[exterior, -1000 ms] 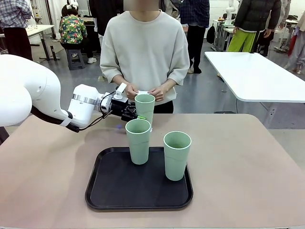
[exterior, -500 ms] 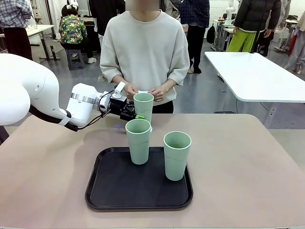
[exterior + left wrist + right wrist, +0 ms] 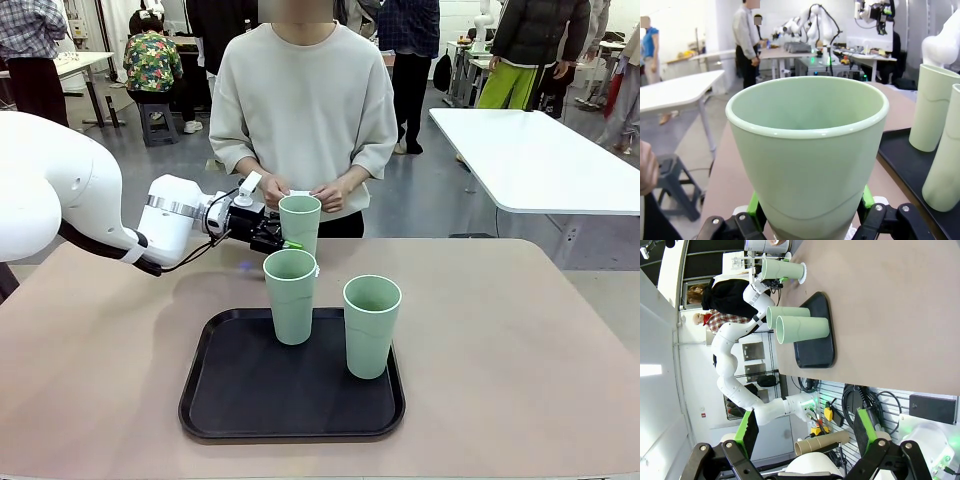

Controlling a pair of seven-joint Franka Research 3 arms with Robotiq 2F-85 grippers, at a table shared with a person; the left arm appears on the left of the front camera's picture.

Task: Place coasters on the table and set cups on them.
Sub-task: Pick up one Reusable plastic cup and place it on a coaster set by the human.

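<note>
The left arm [image 3: 70, 195] reaches in from the left, its left gripper [image 3: 284, 242] clamped on a cup [image 3: 300, 222] at the far side; the right gripper [image 3: 807, 432] gapes wide.

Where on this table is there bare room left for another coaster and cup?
The table is bare right of the tray and left of it. Crowded: the far middle, where the left gripper holds a cup before the person's hands.

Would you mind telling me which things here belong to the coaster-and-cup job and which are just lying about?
Belonging: held cup in the left gripper; second cup and third cup on the tray; coaster at the held cup's base; beige table.
Lying about: black tray; white-topped table; right gripper, open and idle.
</note>
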